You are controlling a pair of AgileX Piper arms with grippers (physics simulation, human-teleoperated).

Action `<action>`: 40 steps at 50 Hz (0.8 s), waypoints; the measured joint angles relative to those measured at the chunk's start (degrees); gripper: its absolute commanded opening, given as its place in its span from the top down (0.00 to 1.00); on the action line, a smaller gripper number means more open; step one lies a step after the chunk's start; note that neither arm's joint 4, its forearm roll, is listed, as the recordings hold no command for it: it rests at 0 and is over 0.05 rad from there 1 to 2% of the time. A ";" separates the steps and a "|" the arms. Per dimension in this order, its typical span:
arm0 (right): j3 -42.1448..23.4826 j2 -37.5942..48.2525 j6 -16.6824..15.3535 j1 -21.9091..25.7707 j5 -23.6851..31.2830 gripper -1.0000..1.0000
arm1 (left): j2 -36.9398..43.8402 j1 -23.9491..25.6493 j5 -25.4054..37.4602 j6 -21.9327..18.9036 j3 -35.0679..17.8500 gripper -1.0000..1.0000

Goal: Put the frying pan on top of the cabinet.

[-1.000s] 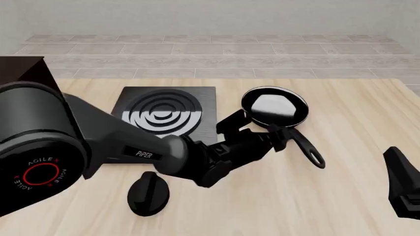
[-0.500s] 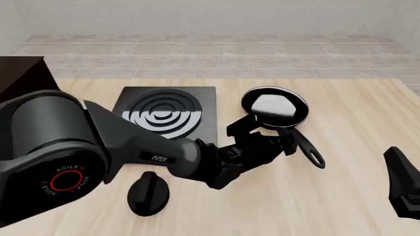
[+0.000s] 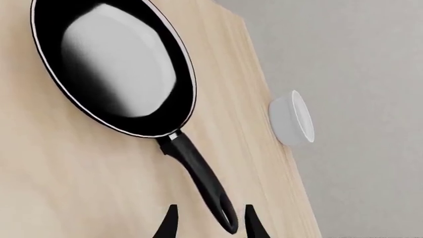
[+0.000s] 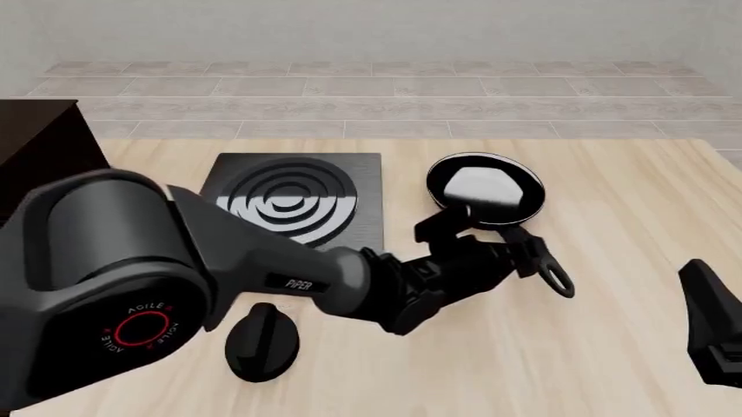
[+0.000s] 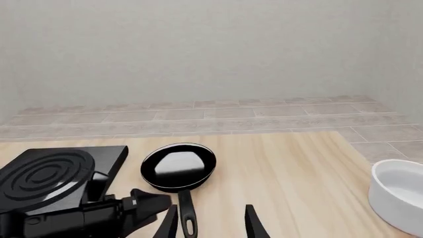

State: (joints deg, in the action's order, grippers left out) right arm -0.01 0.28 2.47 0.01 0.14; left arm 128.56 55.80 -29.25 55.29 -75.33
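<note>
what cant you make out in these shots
- Cabinet: front view shows only a dark corner, cut off by the left edge and hidden by the left arm.
- Left gripper: front view, its fingertips merge with the black frying pan handle; wrist view shows them either side of the loop, contact unclear.
- Right gripper: mostly off the front view's right edge.
- White bowl: cut by the right wrist view's edge.

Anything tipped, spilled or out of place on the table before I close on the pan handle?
Nothing stands out. The frying pan sits flat and upright, the stove plate and knob lie flat, and the left gripper straddles the handle's loop end.
</note>
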 measured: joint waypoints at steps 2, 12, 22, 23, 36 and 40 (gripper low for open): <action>0.00 0.00 0.03 -0.01 0.00 0.00 | 0.20 0.07 0.26 -0.03 -0.45 0.00; 0.00 0.06 0.33 -0.14 -0.15 0.00 | 1.30 0.12 1.42 -0.05 -2.67 0.00; -0.01 0.34 0.58 -0.16 -0.44 0.00 | 2.81 -0.26 2.74 -0.12 -5.30 0.00; -0.01 0.38 0.61 -0.16 -0.47 0.00 | 2.91 -0.31 2.84 -0.11 -5.51 0.00; -0.02 0.89 0.81 -0.15 -0.86 0.00 | 4.87 -0.82 3.71 0.07 -8.20 0.00; -0.02 1.13 0.91 -0.18 -1.04 0.00 | 5.47 -0.93 3.92 0.15 -8.97 0.00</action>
State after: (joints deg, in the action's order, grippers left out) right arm -0.03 1.41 3.38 -0.17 -0.89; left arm 134.04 54.86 -25.33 55.44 -84.30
